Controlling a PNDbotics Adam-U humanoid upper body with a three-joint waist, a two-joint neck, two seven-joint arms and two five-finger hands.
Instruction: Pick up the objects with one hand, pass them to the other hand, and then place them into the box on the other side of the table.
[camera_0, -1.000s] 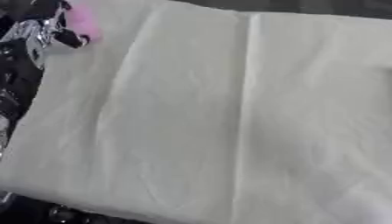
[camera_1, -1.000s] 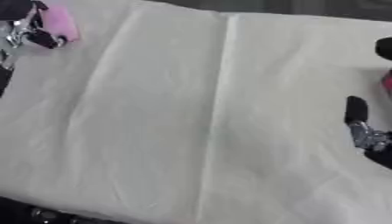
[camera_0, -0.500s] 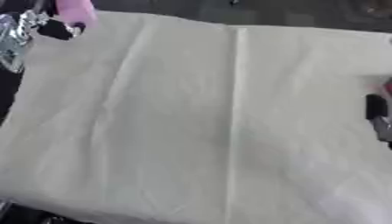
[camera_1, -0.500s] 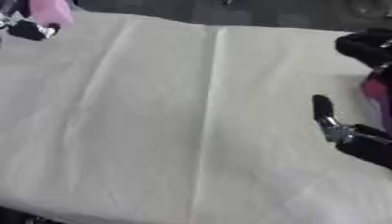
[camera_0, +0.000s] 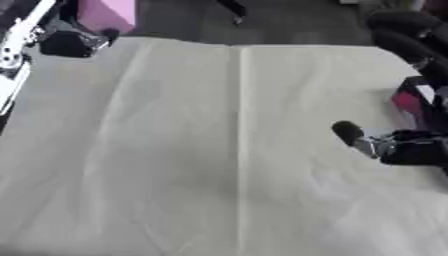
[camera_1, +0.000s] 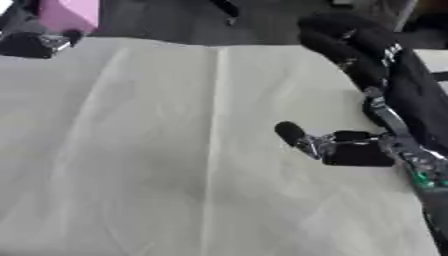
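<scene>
Pale cloth covers the table (camera_0: 175, 150). Off its far left corner a pink box (camera_0: 107, 14) is up in the air, the left hand (camera_0: 74, 44) just beside it, grip unclear. Well apart, the right hand (camera_1: 337, 146) hovers empty, fingers and thumb spread open.

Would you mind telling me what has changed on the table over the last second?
The right hand has come further in over the cloth from the right, holding nothing visible. The left hand has moved up near the far left corner beside the pink object; whether it holds it is unclear. The camera itself has also shifted.
</scene>
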